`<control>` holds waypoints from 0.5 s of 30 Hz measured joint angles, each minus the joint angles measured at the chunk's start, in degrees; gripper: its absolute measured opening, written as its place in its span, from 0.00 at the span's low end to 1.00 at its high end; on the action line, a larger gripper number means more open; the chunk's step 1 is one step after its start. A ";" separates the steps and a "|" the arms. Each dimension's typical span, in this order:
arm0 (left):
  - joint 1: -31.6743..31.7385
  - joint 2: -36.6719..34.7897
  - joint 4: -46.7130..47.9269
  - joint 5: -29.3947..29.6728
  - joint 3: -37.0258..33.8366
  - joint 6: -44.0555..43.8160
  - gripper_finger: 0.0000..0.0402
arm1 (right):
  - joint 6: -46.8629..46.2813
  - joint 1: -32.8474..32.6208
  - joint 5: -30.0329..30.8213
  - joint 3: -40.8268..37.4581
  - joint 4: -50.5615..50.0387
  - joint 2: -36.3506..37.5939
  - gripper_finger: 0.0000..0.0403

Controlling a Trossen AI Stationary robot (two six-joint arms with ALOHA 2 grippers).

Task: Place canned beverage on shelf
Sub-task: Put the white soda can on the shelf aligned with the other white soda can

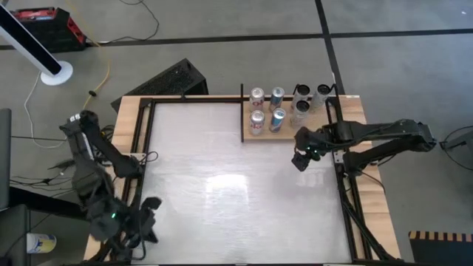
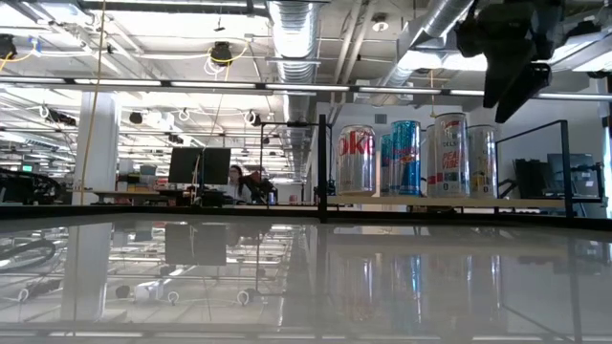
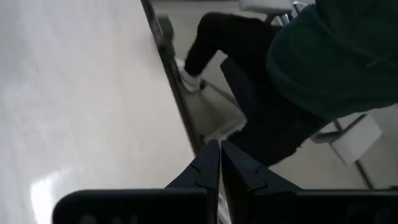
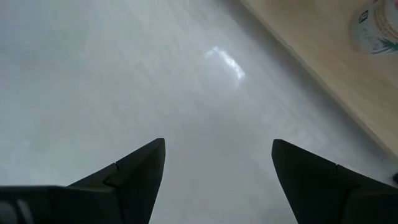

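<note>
Well, from largest down: the white tabletop (image 1: 222,185) carries no can that I can see, and the wooden shelf (image 1: 295,134) at its far right corner holds all the canned beverages. I count about seven standing upright between the black rails (image 2: 322,158): a red-and-silver cola can (image 1: 256,123), a blue-and-silver one (image 1: 277,120), two more behind them, and a pale cluster further right (labels too small for me to read).

My right gripper (image 1: 301,158) hangs above the table just off the shelf's front edge, jaws spread wide and empty; its wrist camera shows only bare surface between the fingers (image 4: 134,171). My left gripper (image 3: 219,163) is moving at the near left corner, closed on nothing, a seated person (image 3: 311,74) beyond it.

I judge the placing step done and the release made. Next I would need another can to fetch, and none shows on the table, so retreating clear of the cans seems right.
</note>
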State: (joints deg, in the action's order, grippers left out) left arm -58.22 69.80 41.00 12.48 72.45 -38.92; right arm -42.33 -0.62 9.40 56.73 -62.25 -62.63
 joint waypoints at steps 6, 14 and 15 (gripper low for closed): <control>-3.54 3.81 7.69 -1.71 2.81 -7.36 0.00 | -6.01 -4.04 7.48 0.00 1.81 0.00 0.80; -2.65 6.36 13.39 -6.90 2.22 -10.72 0.11 | -11.29 -6.73 17.75 0.00 2.79 -0.02 0.80; -2.42 6.35 13.77 -7.80 2.22 -11.05 0.14 | -11.90 -6.89 18.35 0.00 2.79 -0.02 0.80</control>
State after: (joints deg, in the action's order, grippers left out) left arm -60.64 76.15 54.77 4.67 74.67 -49.97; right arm -54.23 -7.51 27.76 56.73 -59.45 -62.65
